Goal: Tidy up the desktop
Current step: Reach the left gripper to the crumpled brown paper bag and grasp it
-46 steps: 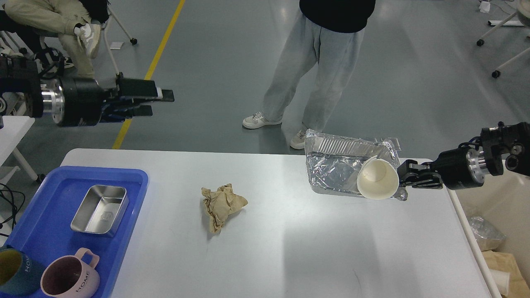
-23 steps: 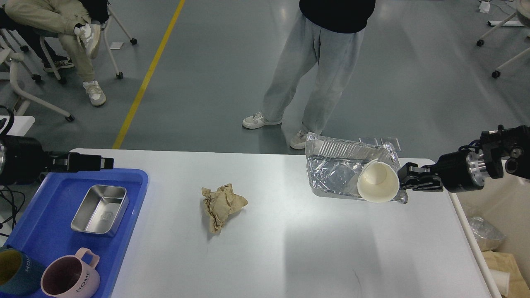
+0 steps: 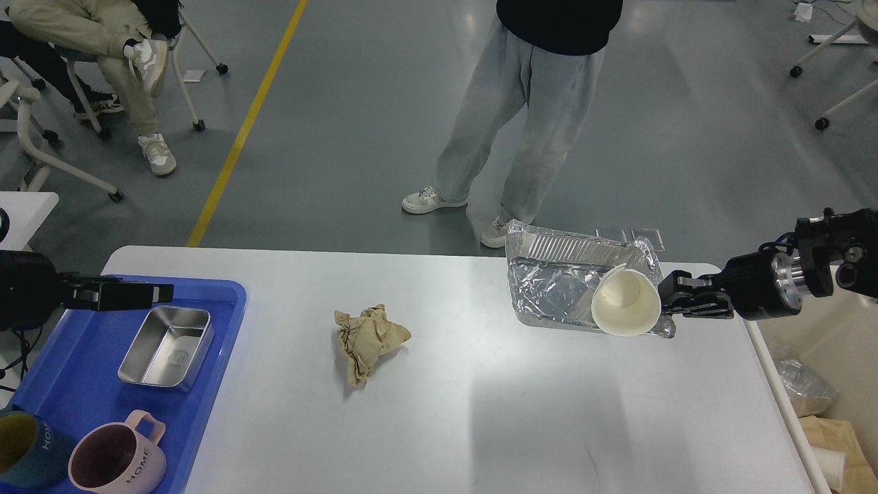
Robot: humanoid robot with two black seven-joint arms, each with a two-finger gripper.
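A: Where is your right gripper [image 3: 669, 302] sitting?

B: You are looking at it at the near right corner of the foil tray [image 3: 559, 285]. Its fingers are closed there, holding up the foil tray and the paper cup together, though the cup [image 3: 625, 300] is hiding the fingertips.

A: And the cup itself?

B: It is being held on its side in front of the tray, its open mouth facing you, leaning against the tray's right end just beside the gripper.

A: Your left gripper [image 3: 161, 293]?

B: It is reaching in from the left, hanging over the far edge of the blue tray [image 3: 82, 384]. It is showing as one dark bar, so you cannot tell whether its fingers are apart or together. Nothing is showing in it.

A: What is the blue tray carrying?

B: A steel container [image 3: 167, 346] is sitting in the middle, and a pink mug [image 3: 116, 460] and a dark teal mug [image 3: 27, 449] are standing at the near end.

A: And the desktop [image 3: 480, 398]?

B: It is spreading white beneath all of this, with a crumpled brown paper [image 3: 367, 339] lying near its centre, well apart from both trays. A person in grey trousers [image 3: 521, 116] is standing just beyond the far edge, behind the foil tray.
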